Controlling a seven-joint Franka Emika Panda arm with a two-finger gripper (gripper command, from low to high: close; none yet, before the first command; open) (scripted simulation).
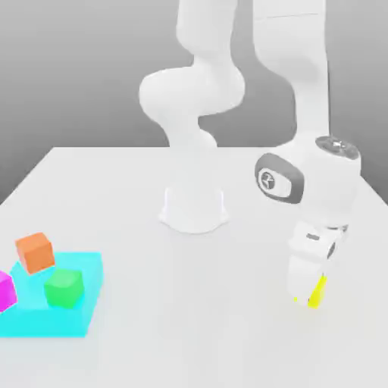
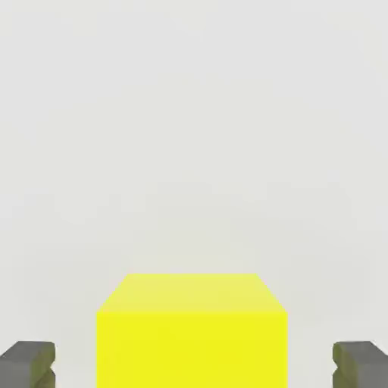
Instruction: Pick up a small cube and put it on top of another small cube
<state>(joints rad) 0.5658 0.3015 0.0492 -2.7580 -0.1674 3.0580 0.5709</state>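
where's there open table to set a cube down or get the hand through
Bare table runs wide between the cyan block and the gripper over the yellow cube, in front of the robot base. Crowded at the exterior view's left: orange cube, green cube and magenta cube cluster on the cyan block.

We note the arm's base (image 1: 193,208) at the middle rear of the table (image 1: 189,333). The claw (image 1: 308,292) is low at the exterior view's right, a small cube (image 1: 317,292) between its fingers (image 2: 30,362) with a gap either side. Well apart, at that view's left, a flat slab (image 1: 72,314) carries three cubes.
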